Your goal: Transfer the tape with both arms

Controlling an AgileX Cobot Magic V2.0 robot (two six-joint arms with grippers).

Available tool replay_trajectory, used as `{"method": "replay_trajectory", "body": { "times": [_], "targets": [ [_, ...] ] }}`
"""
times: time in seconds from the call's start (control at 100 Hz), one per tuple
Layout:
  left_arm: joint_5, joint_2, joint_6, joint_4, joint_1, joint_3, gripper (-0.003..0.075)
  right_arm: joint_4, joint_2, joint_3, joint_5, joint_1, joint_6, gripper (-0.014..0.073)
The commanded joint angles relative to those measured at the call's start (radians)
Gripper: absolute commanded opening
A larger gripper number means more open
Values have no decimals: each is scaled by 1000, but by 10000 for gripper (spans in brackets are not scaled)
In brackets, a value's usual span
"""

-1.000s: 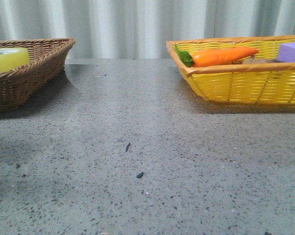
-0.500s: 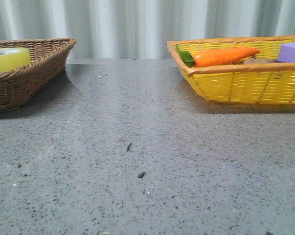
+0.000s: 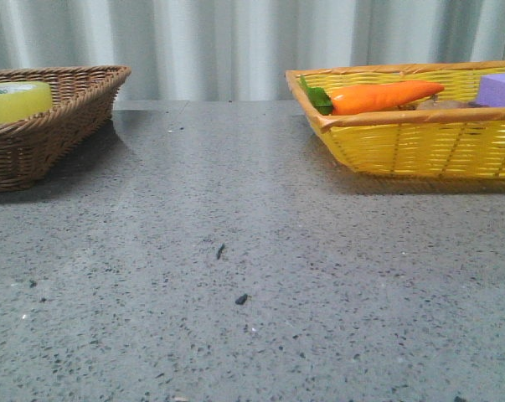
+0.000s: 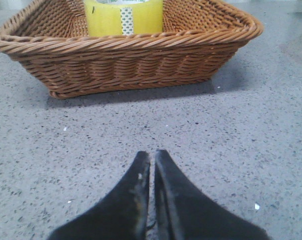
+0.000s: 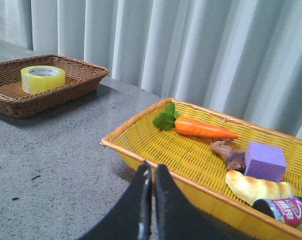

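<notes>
The yellow tape roll (image 3: 13, 100) lies in the brown wicker basket (image 3: 68, 117) at the far left of the table. It also shows in the left wrist view (image 4: 123, 17), with its white patterned strip facing the camera, and in the right wrist view (image 5: 42, 78). My left gripper (image 4: 152, 156) is shut and empty, over the table in front of the brown basket (image 4: 140, 60). My right gripper (image 5: 152, 170) is shut and empty, beside the near rim of the yellow basket (image 5: 156, 160). Neither gripper shows in the front view.
The yellow basket (image 3: 419, 142) at the far right holds an orange carrot (image 3: 382, 96) and a purple block (image 3: 499, 88). The right wrist view also shows a brown root (image 5: 230, 154), a bread piece (image 5: 256, 187) and a can (image 5: 283, 210) in it. Curtain behind the grey table (image 3: 235, 251).
A shadow on the table at the front left has faded away. The baskets and the tape have not moved.
</notes>
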Motion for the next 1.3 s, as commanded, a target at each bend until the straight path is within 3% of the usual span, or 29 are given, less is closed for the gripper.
{"method": "replay_trajectory", "body": {
  "times": [0.0, 0.76, 0.82, 0.97, 1.18, 1.29],
  "targets": [
    [-54, -28, -3, -20, 1, 9, -20, -11, -8, -20, -76, 2, 2, -41],
    [-54, -28, -3, -20, 1, 9, -20, -11, -8, -5, -73, -2, 2, -41],
    [-54, -28, -3, -20, 1, 9, -20, -73, -8, 24, -76, -16, 2, -41],
    [-54, -28, -3, -20, 1, 9, -20, -81, -8, 167, -274, -150, 26, -41],
    [-54, -28, -3, -20, 1, 9, -20, 156, -8, 520, -732, -385, 31, -42],
    [-54, -28, -3, -20, 1, 9, -20, 156, -13, 649, -771, -448, 31, -43]
  ]
}}
